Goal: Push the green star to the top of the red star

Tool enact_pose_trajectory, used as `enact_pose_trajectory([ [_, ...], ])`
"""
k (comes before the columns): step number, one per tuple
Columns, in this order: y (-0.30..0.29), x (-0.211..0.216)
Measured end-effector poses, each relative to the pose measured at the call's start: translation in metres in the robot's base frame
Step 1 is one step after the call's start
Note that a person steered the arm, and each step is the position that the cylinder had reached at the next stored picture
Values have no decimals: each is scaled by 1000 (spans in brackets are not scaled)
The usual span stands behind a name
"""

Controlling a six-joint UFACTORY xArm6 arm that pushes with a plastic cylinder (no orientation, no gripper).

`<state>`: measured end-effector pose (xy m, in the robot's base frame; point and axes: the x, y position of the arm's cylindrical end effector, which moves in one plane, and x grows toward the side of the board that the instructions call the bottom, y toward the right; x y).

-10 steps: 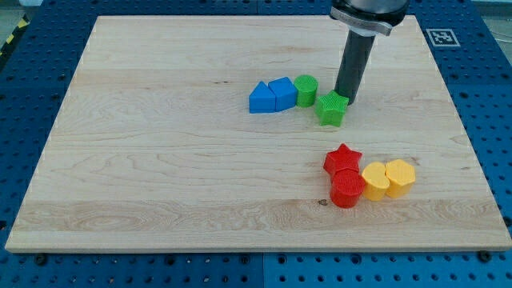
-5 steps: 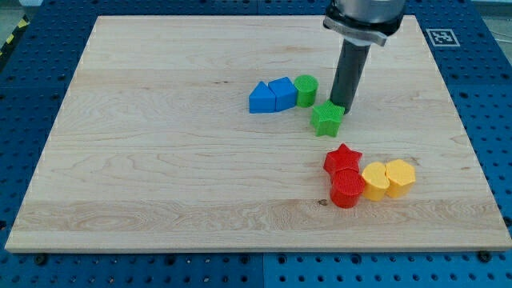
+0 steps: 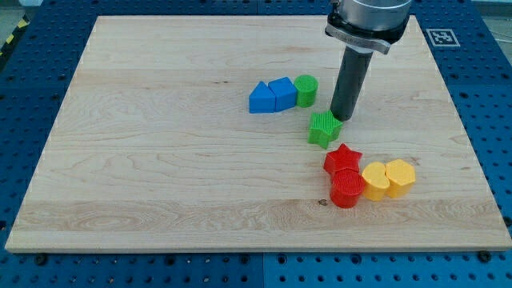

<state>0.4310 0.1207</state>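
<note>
The green star (image 3: 323, 129) lies on the wooden board (image 3: 160, 160), just up and left of the red star (image 3: 342, 158), with a small gap between them. My tip (image 3: 341, 119) touches the green star's upper right edge. The dark rod rises from there toward the view's top.
A red cylinder (image 3: 347, 190) sits right below the red star. Two yellow blocks (image 3: 374, 181) (image 3: 400, 176) sit to its right. A green cylinder (image 3: 306, 90) and two blue blocks (image 3: 282, 94) (image 3: 261, 98) form a row up and left of the green star.
My tip has moved toward the view's bottom and pushed the green star down and slightly left, away from the green cylinder and closer to the red star.
</note>
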Motion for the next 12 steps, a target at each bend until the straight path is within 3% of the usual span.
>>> enact_pose_trajectory([
  [4,-25,0],
  [7,-83,6],
  [12,-71,51],
])
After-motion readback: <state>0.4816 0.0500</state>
